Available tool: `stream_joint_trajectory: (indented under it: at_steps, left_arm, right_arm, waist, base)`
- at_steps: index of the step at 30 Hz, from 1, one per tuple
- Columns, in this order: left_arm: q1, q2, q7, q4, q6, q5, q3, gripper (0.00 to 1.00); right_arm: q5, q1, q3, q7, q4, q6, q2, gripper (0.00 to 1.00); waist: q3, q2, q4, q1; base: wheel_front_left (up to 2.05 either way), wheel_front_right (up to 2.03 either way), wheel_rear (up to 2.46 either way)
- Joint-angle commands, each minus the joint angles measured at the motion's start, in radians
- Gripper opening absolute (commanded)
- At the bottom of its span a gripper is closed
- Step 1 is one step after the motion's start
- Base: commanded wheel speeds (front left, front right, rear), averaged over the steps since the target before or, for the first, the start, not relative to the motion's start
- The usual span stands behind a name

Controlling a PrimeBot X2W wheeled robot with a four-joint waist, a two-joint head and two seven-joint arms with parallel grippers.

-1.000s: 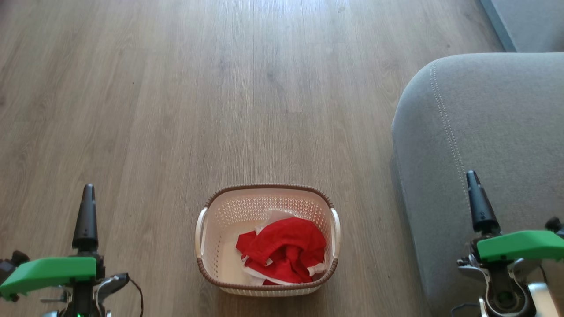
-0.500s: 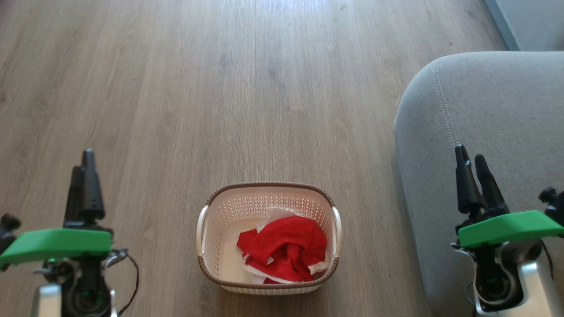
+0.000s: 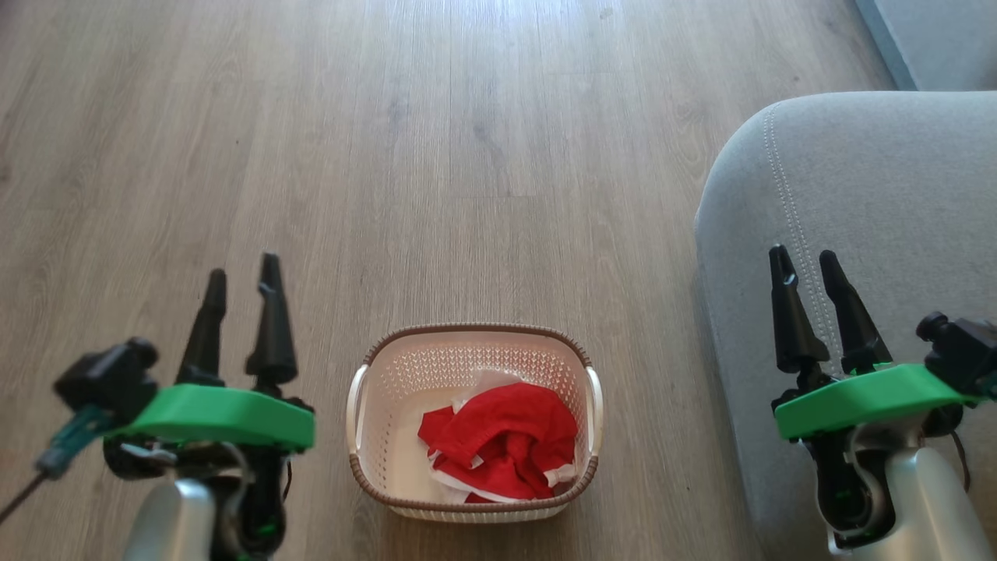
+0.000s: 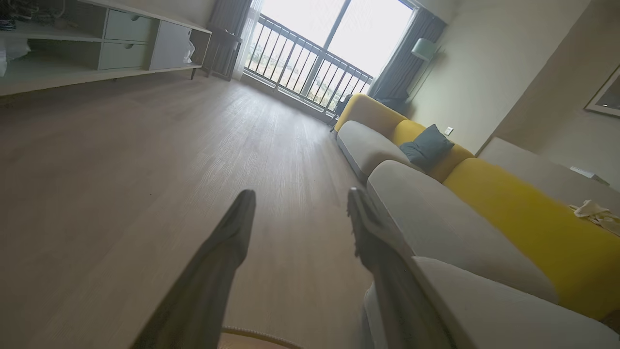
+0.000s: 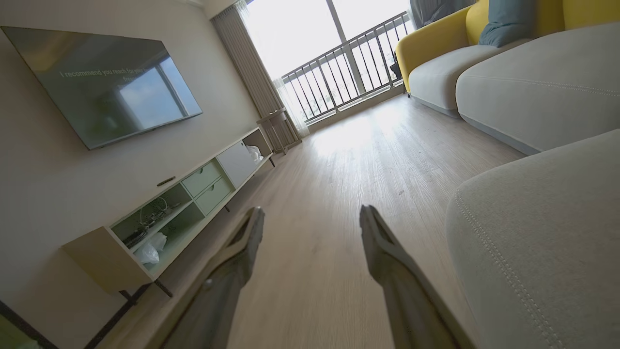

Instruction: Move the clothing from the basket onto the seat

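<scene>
1. Currently, the soft bright red fabric garment with white panels and trim (image 3: 502, 448) is lying crumpled inside the cream-white perforated plastic laundry basket (image 3: 467, 362). It is bunching toward the right side and the near wall, leaving bare basket floor showing at the left.
2. That basket is sitting on the pale wood-grain plank floor (image 3: 389, 156) straight ahead of the robot, between its two arms, probably so that either arm can dip into it.
3. Just to the basket's right, and apart from it, the large grey fabric-upholstered sofa cushion (image 3: 880, 195) is waiting as the seat, so the carry is looking short.
4. Left of the basket, the left gripper (image 3: 243, 266) is hovering over the floor with its two long dark tapered fingers spread apart, gripping nothing.
5. Near the cushion's rounded corner, the right gripper (image 3: 801, 253) is likewise hanging with its fingers parted and empty.
6. Texture-wise, the basket is looking rigid, with lattice holes, a brown woven-look rim and two side handles.
7. By contrast, the garment is lying limp in raised folds, which seem to be offering an easy pinch.
8. Along the cushion's matte weave, a pale double line of stitching is running around the corner.
9. Judging by this layout, the reach into the basket is not yet beginning.
</scene>
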Motion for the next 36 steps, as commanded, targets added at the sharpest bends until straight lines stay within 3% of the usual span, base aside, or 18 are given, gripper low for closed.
stream_joint_trajectory:
  at_steps: [1,10,16,23,30,36]
  left_arm:
    - [-0.046,0.035,-0.013,-0.045,0.028,0.05,-0.012,1.0]
    - [-0.09,0.184,-0.039,0.011,0.301,0.209,-0.306,1.0]
    - [-0.132,0.234,-0.056,0.05,0.417,0.22,-0.452,1.0]
    - [-0.144,0.23,-0.077,0.03,0.455,0.229,-0.464,1.0]
    - [-0.127,0.188,-0.098,-0.023,0.476,0.285,-0.384,1.0]
    - [-0.098,0.149,-0.112,-0.01,0.405,0.328,-0.331,1.0]
  right_arm:
    - [-0.042,-0.049,0.017,-0.017,-0.038,0.0,-0.012,1.0]
    - [-0.145,-0.044,0.051,-0.043,0.027,0.0,-0.017,1.0]
    - [-0.205,-0.045,0.071,-0.061,0.061,0.0,-0.015,1.0]
    - [-0.25,-0.056,0.083,-0.082,0.061,0.0,-0.013,1.0]
    - [-0.317,-0.067,0.1,-0.102,0.034,0.0,-0.013,1.0]
    - [-0.373,-0.064,0.108,-0.117,0.049,0.0,-0.012,1.0]
  waist:
    - [-0.001,0.0,0.0,0.0]
    - [-0.006,0.0,-0.004,0.0]
    - [-0.006,0.0,-0.004,0.0]
    - [-0.007,0.0,-0.002,0.0]
    - [-0.005,0.0,0.002,0.0]
    - [-0.007,0.0,0.002,0.0]
  base:
    - [0.0,0.0,0.0]
    - [0.0,0.0,0.0]
    - [0.0,0.0,0.0]
    - [0.0,0.0,0.0]
    - [0.0,0.0,0.0]
    - [0.0,0.0,0.0]
